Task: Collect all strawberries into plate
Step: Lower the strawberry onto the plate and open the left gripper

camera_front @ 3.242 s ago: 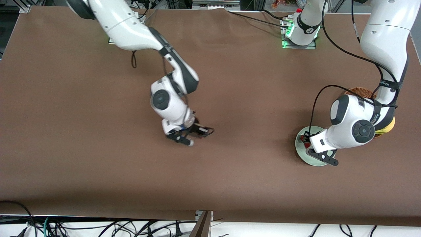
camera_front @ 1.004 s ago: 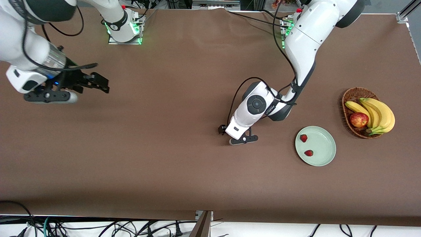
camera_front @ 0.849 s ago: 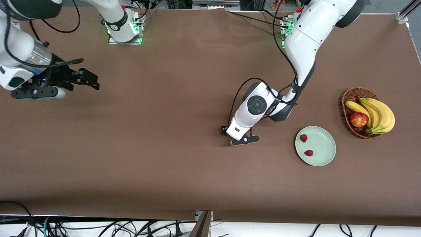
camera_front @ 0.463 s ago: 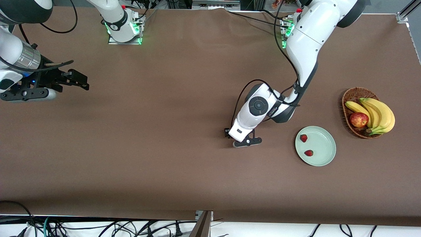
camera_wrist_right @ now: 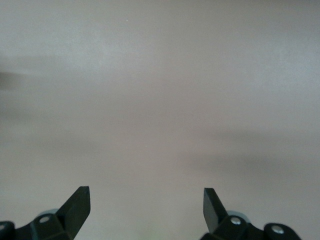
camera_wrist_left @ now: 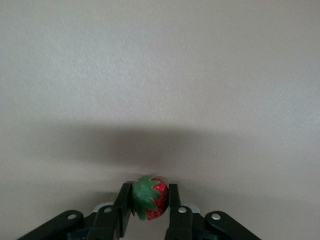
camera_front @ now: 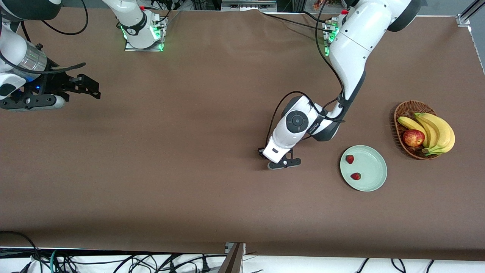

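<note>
The left gripper (camera_wrist_left: pixel 148 202) is clamped on a red, green-topped strawberry (camera_wrist_left: pixel 151 198), seemingly just above the worktop (camera_front: pixel 189 151); two more strawberries (camera_front: pixel 350 159) lie on the pale green plate (camera_front: pixel 373 167); the right gripper (camera_wrist_right: pixel 146 202) waits, fingers spread wide, empty.

- Between your left gripper (camera_front: pixel 281 161) and the plate (camera_front: pixel 373 181) lies bare table (camera_front: pixel 189 159).
- Two strawberries (camera_front: pixel 349 159) occupy the plate's gripper-side half.
- The basket (camera_front: pixel 402 133) stands just beside the plate.
</note>
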`<state>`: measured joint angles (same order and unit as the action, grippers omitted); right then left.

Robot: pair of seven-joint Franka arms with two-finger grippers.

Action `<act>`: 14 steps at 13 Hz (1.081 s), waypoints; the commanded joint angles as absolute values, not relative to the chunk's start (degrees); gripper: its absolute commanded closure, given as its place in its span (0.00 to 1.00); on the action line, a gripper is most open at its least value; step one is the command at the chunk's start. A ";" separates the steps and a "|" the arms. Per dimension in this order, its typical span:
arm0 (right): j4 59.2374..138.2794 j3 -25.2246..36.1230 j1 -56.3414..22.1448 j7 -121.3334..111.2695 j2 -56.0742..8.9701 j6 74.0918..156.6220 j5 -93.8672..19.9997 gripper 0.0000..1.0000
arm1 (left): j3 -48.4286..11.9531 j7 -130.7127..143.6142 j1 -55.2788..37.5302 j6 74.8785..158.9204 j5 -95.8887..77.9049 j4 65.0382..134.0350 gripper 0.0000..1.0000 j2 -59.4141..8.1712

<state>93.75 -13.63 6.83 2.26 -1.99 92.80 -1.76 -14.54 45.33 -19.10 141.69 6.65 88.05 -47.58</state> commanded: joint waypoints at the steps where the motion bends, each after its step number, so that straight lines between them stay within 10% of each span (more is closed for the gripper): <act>1: 95.19 -14.85 8.35 1.67 -0.70 93.87 -1.05 0.00 | -14.50 44.48 -16.88 134.34 7.82 87.55 1.00 -42.91; 7: 94.31 -14.41 8.53 5.27 -0.70 91.76 -1.49 0.00 | -14.59 17.99 -5.04 107.78 7.82 88.07 1.00 -34.02; 14: 94.39 -14.41 7.82 3.61 -0.97 92.64 -1.05 0.00 | -14.50 -20.44 11.94 114.33 7.82 88.51 0.82 -39.10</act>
